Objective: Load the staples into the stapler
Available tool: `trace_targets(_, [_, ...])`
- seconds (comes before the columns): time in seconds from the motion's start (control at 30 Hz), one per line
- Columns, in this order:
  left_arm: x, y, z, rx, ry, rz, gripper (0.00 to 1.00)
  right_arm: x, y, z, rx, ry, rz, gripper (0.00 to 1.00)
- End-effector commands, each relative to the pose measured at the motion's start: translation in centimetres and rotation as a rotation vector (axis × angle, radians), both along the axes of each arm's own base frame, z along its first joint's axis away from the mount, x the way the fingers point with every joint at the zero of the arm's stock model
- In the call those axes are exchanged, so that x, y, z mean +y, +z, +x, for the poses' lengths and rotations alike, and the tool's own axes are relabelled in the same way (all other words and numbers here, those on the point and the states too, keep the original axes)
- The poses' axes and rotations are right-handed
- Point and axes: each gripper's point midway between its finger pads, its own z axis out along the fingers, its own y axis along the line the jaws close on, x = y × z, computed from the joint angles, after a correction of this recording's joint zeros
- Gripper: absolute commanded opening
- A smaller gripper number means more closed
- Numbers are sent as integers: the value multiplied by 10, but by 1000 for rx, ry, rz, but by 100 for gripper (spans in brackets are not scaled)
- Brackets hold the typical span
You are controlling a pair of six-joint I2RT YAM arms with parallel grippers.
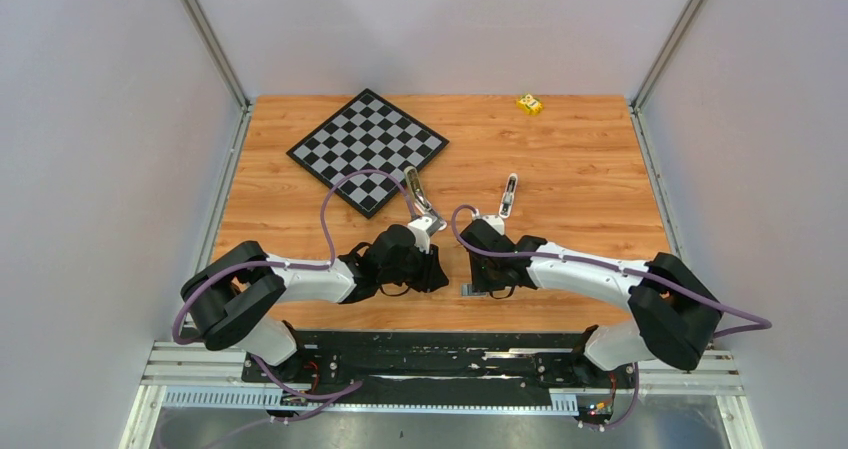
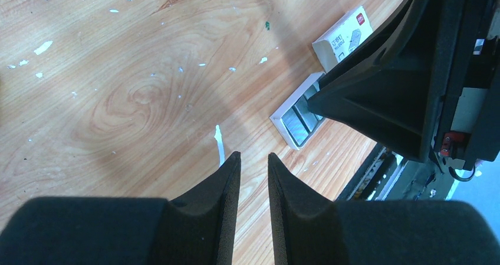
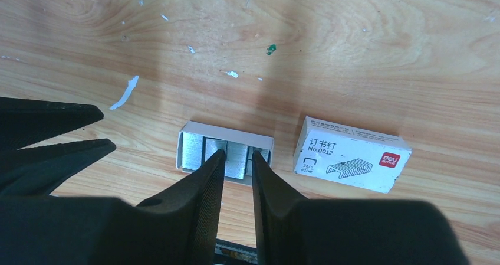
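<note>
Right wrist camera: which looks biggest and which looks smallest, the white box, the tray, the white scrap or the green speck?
1. White box and tray: about alike. The box looks slightly bigger, but the tray is partly hidden, so I won't rank them.
2. White scrap.
3. Green speck, the smallest.

The light brown wooden table point(image 3: 354, 52) is smooth and grained, flecked with white chips. The silvery-grey metal staples point(image 3: 191, 153) gleam, finely ridged, in a white card tray point(image 3: 227, 128). The small white printed paper box point(image 3: 348, 156) looks matt. The black plastic fingers point(image 3: 194, 194) of the right gripper point(image 3: 237, 153) are matt and smooth.
</note>
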Motion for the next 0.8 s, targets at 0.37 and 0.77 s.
trace_targets(0.37, [1, -1, 3, -10, 1, 12, 26, -10, -6, -7, 17, -4, -60, 21])
trace_targets(0.77, [2, -1, 3, -8, 5, 9, 26, -9, -11, -11, 41, -14, -48, 27])
